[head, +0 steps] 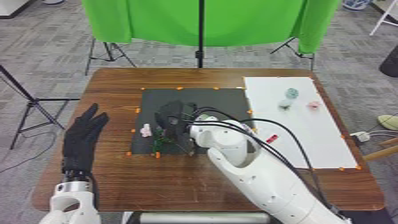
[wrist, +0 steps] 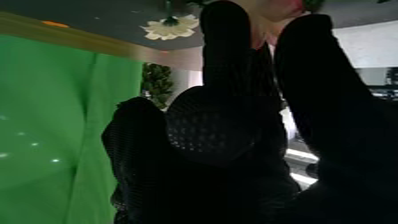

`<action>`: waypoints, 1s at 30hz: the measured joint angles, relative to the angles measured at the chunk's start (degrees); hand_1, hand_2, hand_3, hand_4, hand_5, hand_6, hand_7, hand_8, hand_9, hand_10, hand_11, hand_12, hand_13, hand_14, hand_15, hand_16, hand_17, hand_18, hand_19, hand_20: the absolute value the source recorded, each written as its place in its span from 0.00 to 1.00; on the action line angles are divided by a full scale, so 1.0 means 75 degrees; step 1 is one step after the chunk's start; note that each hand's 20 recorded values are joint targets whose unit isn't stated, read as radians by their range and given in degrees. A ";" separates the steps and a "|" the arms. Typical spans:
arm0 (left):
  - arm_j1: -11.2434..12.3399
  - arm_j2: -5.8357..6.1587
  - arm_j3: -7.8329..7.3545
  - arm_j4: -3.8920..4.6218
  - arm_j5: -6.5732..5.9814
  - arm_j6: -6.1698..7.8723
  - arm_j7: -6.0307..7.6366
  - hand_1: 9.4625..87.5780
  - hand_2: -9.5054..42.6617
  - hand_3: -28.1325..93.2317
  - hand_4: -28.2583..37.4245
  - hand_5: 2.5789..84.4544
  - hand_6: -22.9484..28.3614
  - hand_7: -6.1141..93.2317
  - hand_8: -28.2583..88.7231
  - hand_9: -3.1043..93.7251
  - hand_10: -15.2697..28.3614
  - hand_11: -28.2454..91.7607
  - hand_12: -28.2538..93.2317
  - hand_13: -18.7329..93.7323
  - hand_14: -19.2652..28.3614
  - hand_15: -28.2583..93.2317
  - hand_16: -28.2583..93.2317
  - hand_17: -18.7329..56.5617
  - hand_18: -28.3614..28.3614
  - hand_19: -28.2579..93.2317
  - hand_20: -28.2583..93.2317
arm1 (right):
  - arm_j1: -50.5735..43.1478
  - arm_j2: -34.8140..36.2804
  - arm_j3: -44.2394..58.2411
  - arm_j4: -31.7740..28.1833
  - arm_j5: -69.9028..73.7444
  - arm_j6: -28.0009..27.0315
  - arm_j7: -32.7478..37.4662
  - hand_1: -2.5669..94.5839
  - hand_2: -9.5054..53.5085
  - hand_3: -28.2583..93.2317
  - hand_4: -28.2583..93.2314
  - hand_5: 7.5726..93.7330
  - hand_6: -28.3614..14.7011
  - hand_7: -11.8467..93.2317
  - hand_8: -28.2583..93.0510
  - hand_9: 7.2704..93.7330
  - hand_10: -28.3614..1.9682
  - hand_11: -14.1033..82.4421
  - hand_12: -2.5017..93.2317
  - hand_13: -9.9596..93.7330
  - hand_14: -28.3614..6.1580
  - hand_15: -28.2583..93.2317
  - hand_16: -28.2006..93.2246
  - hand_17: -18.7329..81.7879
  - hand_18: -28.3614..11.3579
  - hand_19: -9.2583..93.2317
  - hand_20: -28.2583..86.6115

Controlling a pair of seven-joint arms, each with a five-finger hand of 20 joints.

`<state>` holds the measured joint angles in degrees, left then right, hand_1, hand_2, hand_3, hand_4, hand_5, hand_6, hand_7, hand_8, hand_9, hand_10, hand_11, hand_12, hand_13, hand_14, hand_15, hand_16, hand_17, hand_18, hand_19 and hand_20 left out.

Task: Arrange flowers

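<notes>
I can't tell whether the right hand [head: 170,117], mid-frame, grips anything — best ease it gently round the pink flower [head: 146,130], left of centre — while the left hand [head: 79,145], far left, lies open.

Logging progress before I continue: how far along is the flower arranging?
Apparently begun: a pink flower and greenery are on the black mat. The right hand is over that mat, something pink beside it, grip unclear. Three small flowers on the white sheet look left.
</notes>
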<state>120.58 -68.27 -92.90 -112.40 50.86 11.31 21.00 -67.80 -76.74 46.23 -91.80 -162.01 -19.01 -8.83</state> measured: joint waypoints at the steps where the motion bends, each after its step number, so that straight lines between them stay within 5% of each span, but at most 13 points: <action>1: 0.0000 0.0000 0.0000 0.0000 0.0001 -0.0001 0.0000 0.12 0.19 0.79 0.01 0.50 0.53 0.12 0.20 0.49 0.65 0.35 0.32 0.47 0.72 0.31 0.24 0.34 0.68 0.25 0.39 | 0.0008 0.0019 0.0000 -0.0016 0.0009 -0.0024 0.0008 0.49 0.00 0.74 0.08 0.67 0.76 0.28 0.16 0.86 0.63 0.36 0.33 0.96 0.81 0.73 0.51 0.82 0.48 1.00 0.75; 7: 0.0001 0.0000 0.0000 -0.0004 0.0005 -0.0003 -0.0003 0.12 0.19 0.79 0.01 0.50 0.53 0.12 0.20 0.49 0.65 0.35 0.32 0.47 0.72 0.31 0.24 0.34 0.68 0.25 0.39 | 0.0086 0.0282 -0.0027 -0.0420 0.0478 -0.0263 0.0365 0.45 0.00 0.75 0.08 0.66 0.76 0.27 0.15 0.85 0.60 0.39 0.28 0.96 0.80 0.72 0.51 0.82 0.48 1.00 0.74; 12: 0.0027 0.0000 -0.0018 -0.0013 0.0005 -0.0003 -0.0003 0.13 0.19 0.79 0.01 0.50 0.53 0.12 0.20 0.50 0.65 0.35 0.32 0.47 0.72 0.31 0.24 0.34 0.68 0.25 0.39 | 0.0100 0.0870 0.0155 -0.1492 0.1731 -0.0337 0.1159 0.41 0.00 0.75 0.09 0.67 0.74 0.26 0.16 0.85 0.57 0.38 0.27 0.95 0.77 0.72 0.51 0.81 0.47 1.00 0.74; 17: 0.0053 0.0000 -0.0059 -0.0016 0.0005 -0.0002 -0.0004 0.13 0.19 0.79 0.01 0.50 0.53 0.12 0.20 0.50 0.65 0.35 0.32 0.47 0.72 0.31 0.24 0.34 0.68 0.25 0.39 | -0.0005 0.1448 0.1259 -0.2278 0.2747 0.0322 0.1861 0.36 0.02 0.74 0.12 0.70 0.71 0.25 0.16 0.86 0.53 0.38 0.27 0.95 0.74 0.72 0.51 0.80 0.44 1.00 0.74; 22: 0.0071 0.0010 -0.0069 -0.0022 0.0008 -0.0001 -0.0016 0.13 0.19 0.78 0.01 0.50 0.53 0.12 0.20 0.50 0.65 0.35 0.32 0.47 0.72 0.31 0.24 0.34 0.68 0.25 0.39 | 0.0021 0.2004 0.2367 -0.1972 0.2833 0.1127 0.2972 0.32 0.06 0.73 0.13 0.70 0.68 0.24 0.17 0.86 0.49 0.37 0.28 0.95 0.71 0.72 0.51 0.80 0.42 1.00 0.74; 30: 0.0079 0.0009 -0.0067 -0.0029 0.0022 -0.0001 -0.0025 0.13 0.19 0.78 0.01 0.50 0.53 0.12 0.20 0.49 0.65 0.35 0.32 0.47 0.72 0.31 0.24 0.34 0.68 0.25 0.39 | 0.0198 0.1991 0.3389 -0.0223 0.1466 -0.0674 0.3236 0.34 0.03 0.73 0.13 0.69 0.71 0.24 0.17 0.86 0.49 0.37 0.28 0.95 0.71 0.72 0.51 0.80 0.42 1.00 0.74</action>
<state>121.17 -68.21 -93.40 -112.62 51.02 11.31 20.82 -66.32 -61.81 71.65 -93.47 -151.01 -24.07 15.44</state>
